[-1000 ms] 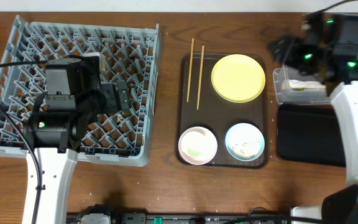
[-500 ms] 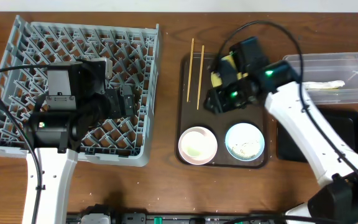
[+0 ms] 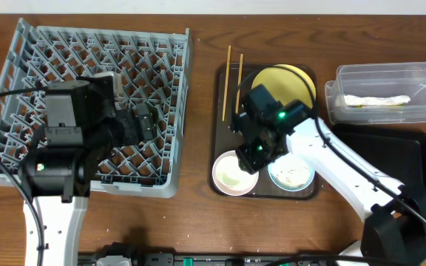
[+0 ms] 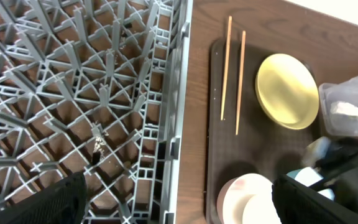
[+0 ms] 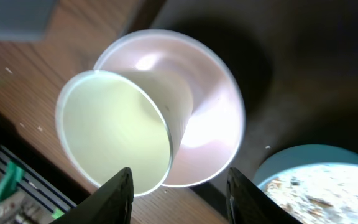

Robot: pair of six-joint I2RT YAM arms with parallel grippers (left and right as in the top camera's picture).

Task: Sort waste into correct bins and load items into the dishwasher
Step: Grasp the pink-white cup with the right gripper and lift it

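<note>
Poised with the right gripper point(image 5: 180, 174) directly above the white cup point(image 5: 117, 130), fingers point(image 5: 122, 193) spread apart and closed on nothing. Just ahead of those fingers, the cup itself, standing tilted inside the white bowl point(image 5: 213, 118), mouth toward the wrist, nothing visible inside. Nested like that, probably, for saving room on the brown serving tray point(image 3: 222, 133). Judged the present target, given the centring of the wrist over its rim.

Just to one side of the same hand, the light blue bowl point(image 3: 291, 170), holding whitish food crumbs point(image 5: 319, 190) and so better emptied into a bin before racking. Beyond the hand, partly hidden under the arm, the yellow plate point(image 3: 291, 74). Beside it, the two chopsticks point(image 3: 234, 81), laid parallel along the tray's edge. Well off to the hand's outer side, the clear tub point(image 3: 387, 92) with a white crumpled napkin piece point(image 3: 376, 100) already inside, and nearer, the flat black tray point(image 3: 390, 159).

Held with the left gripper point(image 4: 180, 186) over the grey dish rack point(image 4: 73, 93), fingers point(image 4: 61, 202) wide apart, nothing between them. Directly beneath that hand, only lattice and pegs, no dish visible among them. Parked there, likely, for receiving items or for keeping clear of the other arm's reach.

Next, by this reading: lowering to straddle the cup's wall, closing gently, lifting straight out to avoid dragging the bowl. Some risk of slipping, given the thin wall and the lean.
</note>
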